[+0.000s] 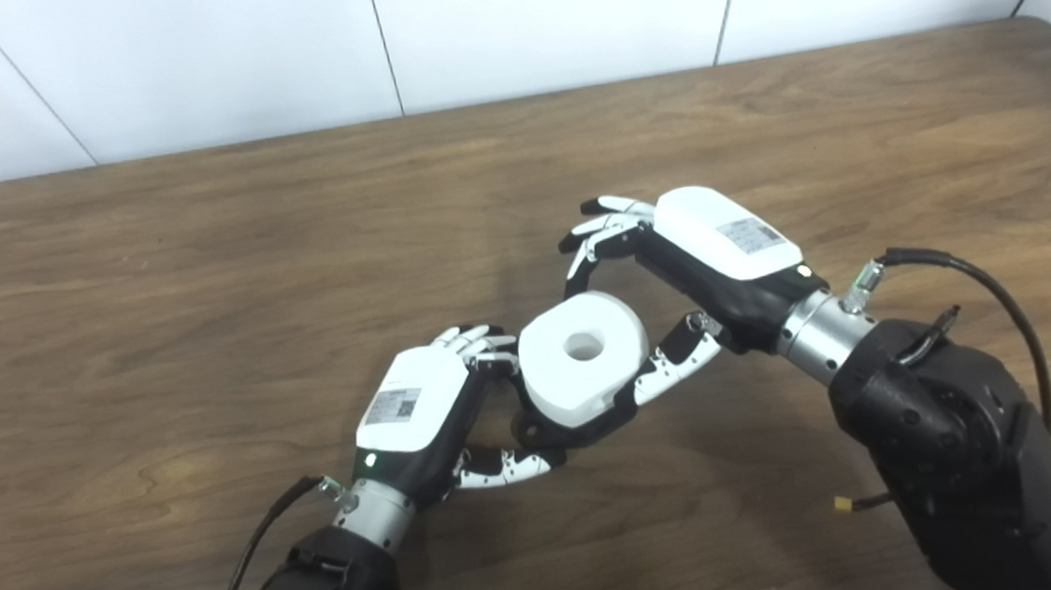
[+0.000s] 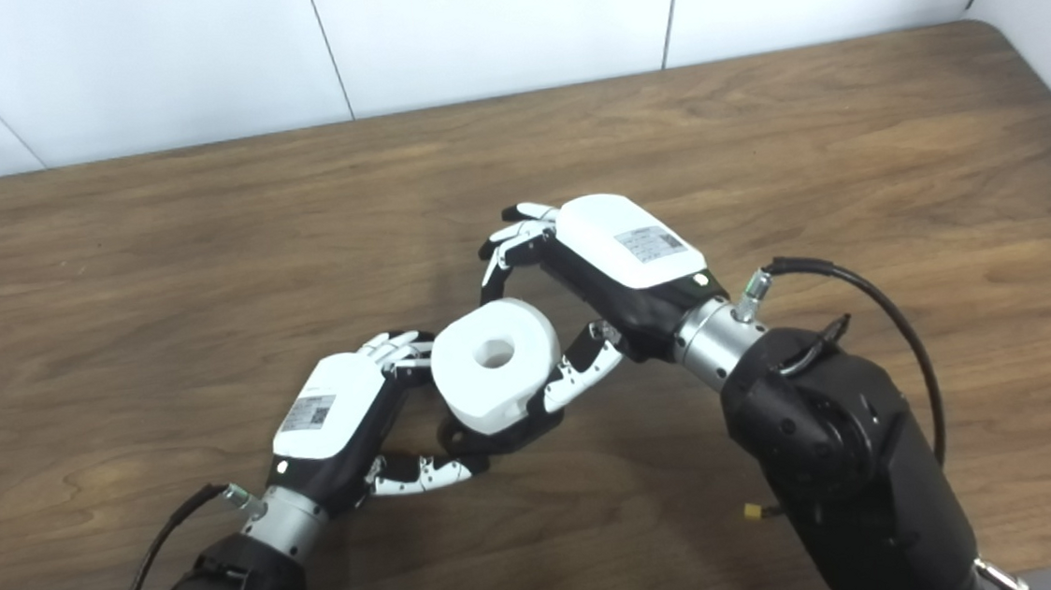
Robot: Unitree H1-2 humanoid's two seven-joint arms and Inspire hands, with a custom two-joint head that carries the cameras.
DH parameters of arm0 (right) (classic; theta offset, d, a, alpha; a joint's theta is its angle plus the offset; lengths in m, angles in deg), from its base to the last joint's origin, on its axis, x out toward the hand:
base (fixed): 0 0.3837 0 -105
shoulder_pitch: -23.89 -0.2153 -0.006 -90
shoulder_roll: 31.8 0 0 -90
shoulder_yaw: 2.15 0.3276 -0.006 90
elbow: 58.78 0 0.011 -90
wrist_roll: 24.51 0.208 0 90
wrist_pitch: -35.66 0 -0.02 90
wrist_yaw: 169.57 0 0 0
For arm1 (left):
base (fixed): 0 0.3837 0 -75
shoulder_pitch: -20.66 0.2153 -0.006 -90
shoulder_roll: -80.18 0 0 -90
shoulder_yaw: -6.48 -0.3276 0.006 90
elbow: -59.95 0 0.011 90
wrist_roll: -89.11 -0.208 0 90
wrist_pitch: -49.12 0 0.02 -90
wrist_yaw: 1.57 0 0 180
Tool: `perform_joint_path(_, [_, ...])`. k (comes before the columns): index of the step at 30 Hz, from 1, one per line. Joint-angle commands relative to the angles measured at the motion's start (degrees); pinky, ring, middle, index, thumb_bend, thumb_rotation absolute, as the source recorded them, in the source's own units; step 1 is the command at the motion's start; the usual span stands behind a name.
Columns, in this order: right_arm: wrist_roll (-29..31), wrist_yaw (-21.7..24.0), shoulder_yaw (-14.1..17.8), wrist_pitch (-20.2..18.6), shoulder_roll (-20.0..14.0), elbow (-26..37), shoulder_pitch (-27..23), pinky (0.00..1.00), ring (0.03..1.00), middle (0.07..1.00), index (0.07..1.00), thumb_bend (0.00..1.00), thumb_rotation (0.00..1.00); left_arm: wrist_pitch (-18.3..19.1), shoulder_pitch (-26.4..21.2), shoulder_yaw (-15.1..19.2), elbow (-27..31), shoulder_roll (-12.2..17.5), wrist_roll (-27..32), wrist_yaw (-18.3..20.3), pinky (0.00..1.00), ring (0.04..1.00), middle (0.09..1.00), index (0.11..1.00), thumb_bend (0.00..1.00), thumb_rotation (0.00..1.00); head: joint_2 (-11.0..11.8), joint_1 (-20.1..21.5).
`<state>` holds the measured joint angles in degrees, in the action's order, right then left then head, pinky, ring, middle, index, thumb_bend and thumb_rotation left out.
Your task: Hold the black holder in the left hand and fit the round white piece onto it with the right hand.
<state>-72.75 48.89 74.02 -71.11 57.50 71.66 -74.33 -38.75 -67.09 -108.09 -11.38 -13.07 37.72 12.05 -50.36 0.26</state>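
Left hand [image 1: 417, 407]: fingers and thumb closed around black holder [image 1: 560, 431], thumb tip under its near edge, fingers curled at far side next to the white piece. Right hand [image 1: 674, 274]: thumb pressed against lower right side of round white piece [image 1: 584, 354], fingers arched above and behind, tips apart and clear of its top; cannot tell whether any finger touches the far side, so grip unclear.

Round white piece: thick matte disc, smooth rounded rim, round hole through the centre, tilted toward the camera. Sits on top of the holder, between the two hands, just above the table near its middle front. Holder mostly hidden beneath; only a dark glossy lip visible at lower edge, shape otherwise not readable.

Both hands: white glossy shell on the back, black palm body, white finger segments with black joints, metal wrist collars. Small rectangular label with a square code on each shell; print too small to read. Green light near left wrist. Black cables looping off both wrists.

Table [image 1: 206, 292]: brown wood-grain surface, rounded far right corner. White panelled wall [image 1: 559, 11] behind, thin dark seams.
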Motion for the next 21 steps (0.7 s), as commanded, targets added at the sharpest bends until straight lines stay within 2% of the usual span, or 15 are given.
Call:
perform_joint_path(1, [0.30, -1.84, 0.15, 2.13, 0.29, 0.72, -1.16, 0.79, 0.921, 0.805, 0.483, 0.52, 0.15, 0.41, 0.27, -0.54, 0.11, 0.19, -0.14, 1.82, 0.90, 0.873, 0.802, 0.486, 0.52, 0.06, -0.19, -0.07])
perform_joint_path(15, [-0.27, -1.48, -0.36, 2.98, 1.24, 1.17, -0.32, 0.79, 0.930, 0.807, 0.484, 0.52, 0.15, 0.31, 0.27, -0.50, 0.38, 0.38, -0.55, 1.79, 0.90, 0.873, 0.801, 0.486, 0.52, 0.06, -0.57, 0.16])
perform_joint_path(21, [-2.44, -0.46, -1.48, 3.10, 2.20, 1.28, 0.15, 0.78, 0.926, 0.805, 0.483, 0.52, 0.15, 0.40, 0.24, -0.44, 0.44, 0.39, -0.46, 1.96, 0.90, 0.874, 0.802, 0.486, 0.52, 0.06, -0.64, 0.13])
